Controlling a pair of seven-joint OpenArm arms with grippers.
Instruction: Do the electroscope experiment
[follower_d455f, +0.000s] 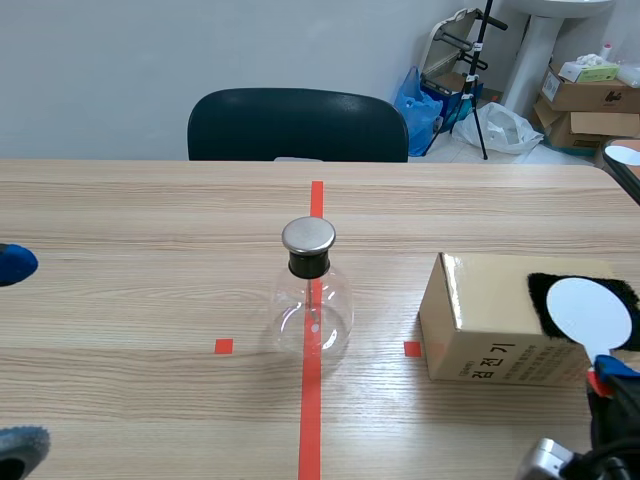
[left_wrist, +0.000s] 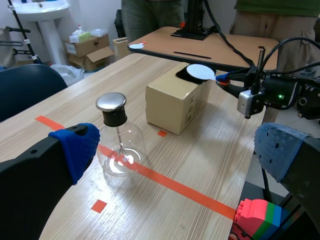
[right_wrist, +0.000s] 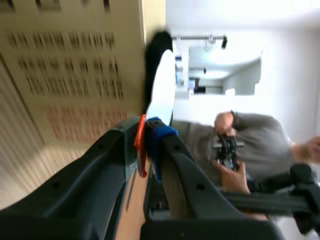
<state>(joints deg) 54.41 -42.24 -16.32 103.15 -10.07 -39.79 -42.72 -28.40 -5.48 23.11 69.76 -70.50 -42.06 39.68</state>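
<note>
Right jaws pinch white disc (follower_d455f: 590, 312) (red handle (right_wrist: 140, 145)); left jaws gape

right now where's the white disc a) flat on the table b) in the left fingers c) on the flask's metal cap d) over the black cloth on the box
d: the white disc hangs over the black cloth atop the box, its handle pinched in the right fingers.

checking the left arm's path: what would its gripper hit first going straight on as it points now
Most likely the glass flask, just ahead of the left gripper and slightly off its centre line; depth is unclear, so it might pass toward the cardboard box.
</note>
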